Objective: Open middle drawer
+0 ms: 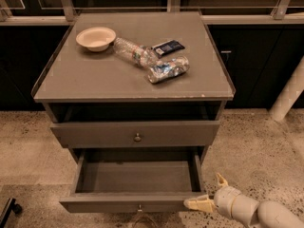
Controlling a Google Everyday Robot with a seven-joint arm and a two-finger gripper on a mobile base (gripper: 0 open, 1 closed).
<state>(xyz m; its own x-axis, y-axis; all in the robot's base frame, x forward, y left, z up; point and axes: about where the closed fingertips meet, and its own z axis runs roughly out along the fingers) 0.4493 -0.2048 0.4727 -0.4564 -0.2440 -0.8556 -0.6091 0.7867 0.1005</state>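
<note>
**Grey wide shallow middle drawer (97, 204) stands pulled out of the grey bench (66, 87); gripper at its front right corner.**

On the bench top, from the left: a shallow round cream bowl (96, 37) near the rear left corner, then a clear plastic bottle (134, 53) lying on its side, then a flat dark blue packet (167, 47) just behind a crumpled silver container (167, 69), also on its side. Below the top, a narrower grey drawer front with a small round metal knob (137, 137) sits closed. Under it, the middle drawer is extended towards the camera, its inside floor exposed. The cream-and-white two-finger gripper (203, 190) is low at the right, just beside the middle drawer's front right corner, its fingers spread apart and gripping nothing. Whether the nearer finger touches the drawer front cannot be told.
</note>
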